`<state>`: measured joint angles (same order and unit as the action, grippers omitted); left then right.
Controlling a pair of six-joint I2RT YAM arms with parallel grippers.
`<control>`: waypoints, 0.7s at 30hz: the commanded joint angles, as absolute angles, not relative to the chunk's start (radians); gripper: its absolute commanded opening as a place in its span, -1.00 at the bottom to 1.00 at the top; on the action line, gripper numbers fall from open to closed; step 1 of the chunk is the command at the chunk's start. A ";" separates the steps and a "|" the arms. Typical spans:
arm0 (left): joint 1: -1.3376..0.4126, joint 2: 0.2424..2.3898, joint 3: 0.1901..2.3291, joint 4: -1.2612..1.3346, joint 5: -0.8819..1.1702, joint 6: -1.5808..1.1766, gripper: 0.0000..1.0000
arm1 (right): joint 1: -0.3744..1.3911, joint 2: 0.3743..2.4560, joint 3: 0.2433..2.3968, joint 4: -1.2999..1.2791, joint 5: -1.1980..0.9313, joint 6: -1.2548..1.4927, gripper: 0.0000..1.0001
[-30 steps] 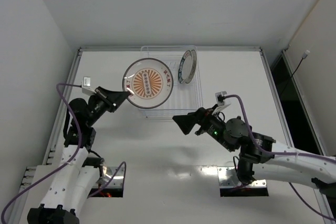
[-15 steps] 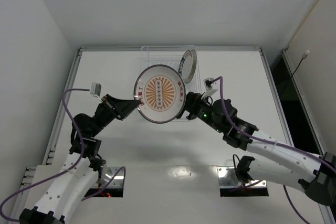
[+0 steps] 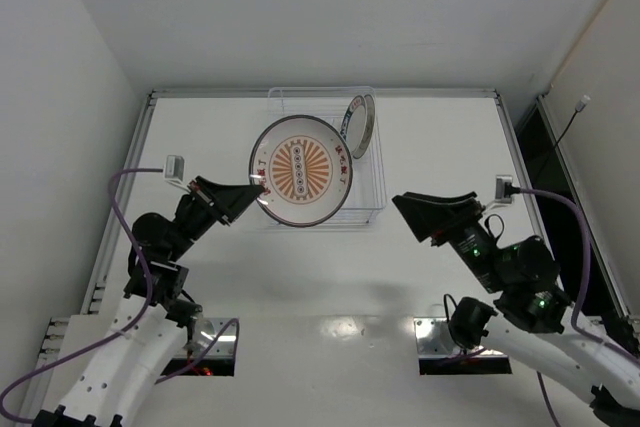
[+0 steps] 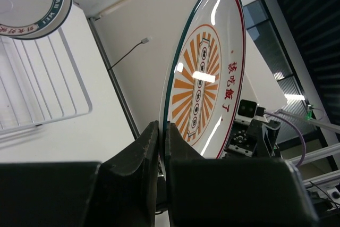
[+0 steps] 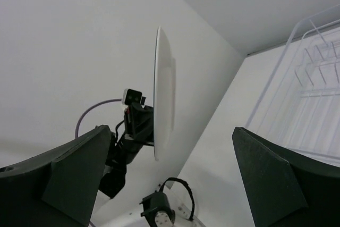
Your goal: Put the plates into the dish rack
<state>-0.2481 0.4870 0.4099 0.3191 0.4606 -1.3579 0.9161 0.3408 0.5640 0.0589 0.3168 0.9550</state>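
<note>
My left gripper (image 3: 256, 187) pinches the orange plate (image 3: 300, 169) by its rim, upright, over the dish rack (image 3: 380, 172)'s near edge. I judge it stiff, glossy and breakable, so a rim grip may slip. My right gripper (image 3: 432, 211) hangs agape, right of the rack.

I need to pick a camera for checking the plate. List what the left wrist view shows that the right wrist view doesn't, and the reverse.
Left wrist only: the decorated face of the orange-patterned plate, and the teal-rimmed plate standing in the dish rack. Right wrist only: the orange-patterned plate's plain white back, nearly edge-on, and the right gripper open and holding nothing. Both: the orange-patterned plate pinched at its rim by the left gripper, plus part of the dish rack.
</note>
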 commanded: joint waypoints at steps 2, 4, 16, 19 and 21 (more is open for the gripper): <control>-0.255 0.471 0.427 0.383 0.440 -1.368 -1.00 | 0.920 0.380 0.526 0.073 0.272 0.959 0.92; -0.255 0.480 0.414 0.414 0.440 -1.388 -1.00 | 0.920 0.461 0.515 0.142 0.195 0.959 0.92; -0.284 0.469 0.388 0.390 0.430 -1.385 -1.00 | 0.939 0.867 0.644 0.347 0.071 0.920 0.87; -0.284 0.460 0.388 0.380 0.430 -1.376 -1.00 | 0.939 0.824 0.644 0.312 0.086 0.911 0.87; -0.284 0.460 0.388 0.380 0.430 -1.367 -1.00 | 0.939 0.796 0.632 0.290 0.100 0.911 0.87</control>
<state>-0.2745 0.4812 0.3744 0.3008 0.4221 -1.3621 0.9344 0.8486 0.5995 0.2348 0.0830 0.9344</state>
